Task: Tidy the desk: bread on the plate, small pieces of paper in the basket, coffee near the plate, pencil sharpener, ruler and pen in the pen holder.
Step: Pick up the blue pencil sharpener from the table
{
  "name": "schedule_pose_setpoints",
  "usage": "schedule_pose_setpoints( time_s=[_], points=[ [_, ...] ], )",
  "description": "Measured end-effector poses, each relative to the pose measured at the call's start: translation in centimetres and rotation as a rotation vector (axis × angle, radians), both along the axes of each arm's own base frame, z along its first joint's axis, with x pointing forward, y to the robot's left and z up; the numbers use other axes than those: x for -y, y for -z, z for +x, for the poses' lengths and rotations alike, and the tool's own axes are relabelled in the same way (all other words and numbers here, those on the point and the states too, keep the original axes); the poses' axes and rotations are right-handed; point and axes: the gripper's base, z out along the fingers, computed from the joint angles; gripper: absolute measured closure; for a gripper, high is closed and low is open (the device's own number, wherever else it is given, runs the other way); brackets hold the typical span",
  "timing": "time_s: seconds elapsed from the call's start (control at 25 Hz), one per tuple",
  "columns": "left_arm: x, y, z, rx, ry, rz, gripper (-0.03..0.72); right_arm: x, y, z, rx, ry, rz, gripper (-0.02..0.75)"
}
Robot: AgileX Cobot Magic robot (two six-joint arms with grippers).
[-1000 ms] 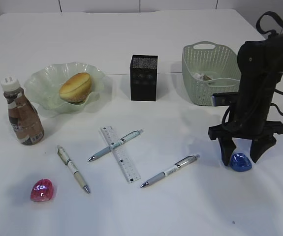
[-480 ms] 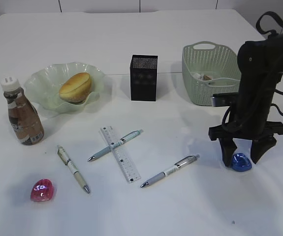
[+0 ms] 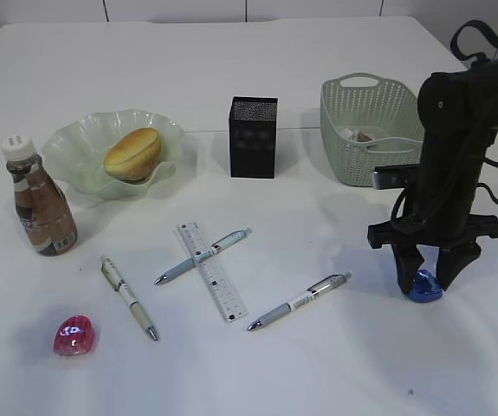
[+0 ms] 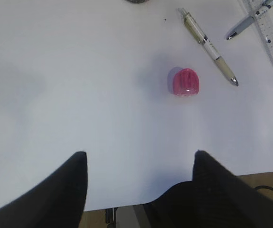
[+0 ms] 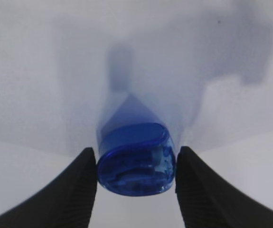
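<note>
Risk: small blue translucent plastic pencil sharpener is rounded & slick, so it could squirt out fwd or twist as the pads press. It sits low between the pads, so a lift might drop it before reaching the small square black metal-mesh pen holder, well apart to the left across the large plain white desk. Holder mouth is narrow; off-centre release could bounce it off the rim.

R gripper: pointing down at desk. Wrist view shows both black ribbed fingers right against the sharpener's sides, no visible gap, so it reads as clamped on the sharpener, jaws roughly half apart at the sharpener's width. Sharpener looks to be resting on the desk, not lifted.

L gripper: jaws wide apart, empty, hovering over bare desk near the front edge; pink translucent pencil sharpener lies ahead of it, untouched.

Other: oval golden-brown bread roll already in pale green wavy-rim glass plate; brown coffee bottle w/ white cap just beside plate. Clear flat plastic ruler lies loose mid-desk w/ three pens around it, one across it.
</note>
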Motion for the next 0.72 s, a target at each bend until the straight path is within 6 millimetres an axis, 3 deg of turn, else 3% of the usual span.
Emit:
schedule_pose_setpoints(
  time_s=[0.72],
  points=[
    [0.01, 0.0, 0.0, 0.0, 0.0, -0.001, 0.199, 0.0, 0.2, -0.09, -0.024, 0.001, -0.002, 0.351]
  ],
)
